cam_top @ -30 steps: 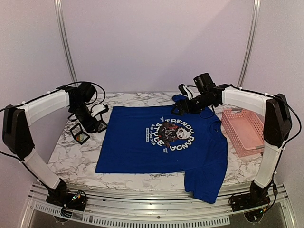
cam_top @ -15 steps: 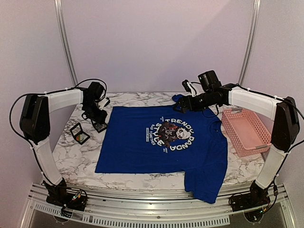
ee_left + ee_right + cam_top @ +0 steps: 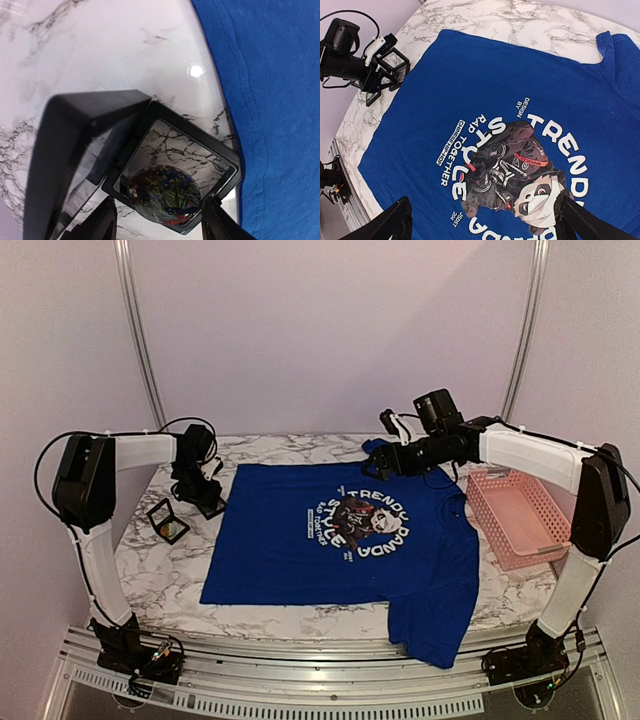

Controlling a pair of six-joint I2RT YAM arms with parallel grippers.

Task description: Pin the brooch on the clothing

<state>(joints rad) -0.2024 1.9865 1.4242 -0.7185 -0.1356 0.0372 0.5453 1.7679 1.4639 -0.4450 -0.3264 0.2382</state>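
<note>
In the left wrist view the brooch (image 3: 162,192), round and dark with green and blue glints, lies in an open black square box (image 3: 220,155) beside the clothing's edge (image 3: 280,100). My left gripper (image 3: 160,224) is open, its fingertips (image 3: 102,225) on either side of the box's near corner, holding nothing. In the top view it (image 3: 203,496) sits at the blue T-shirt's (image 3: 290,570) left edge. My right gripper (image 3: 485,225) is open and empty above the panda print (image 3: 515,175); in the top view it (image 3: 393,458) hovers near the collar.
A second small black box (image 3: 168,521) lies open on the marble table (image 3: 160,580), left of the first. A pink basket (image 3: 515,515) stands at the right edge. The shirt's lower right corner hangs over the table's front edge.
My left arm has moved its elbow away from the left wall while its gripper came down toward the box at the shirt's edge. My right arm has hardly moved.
</note>
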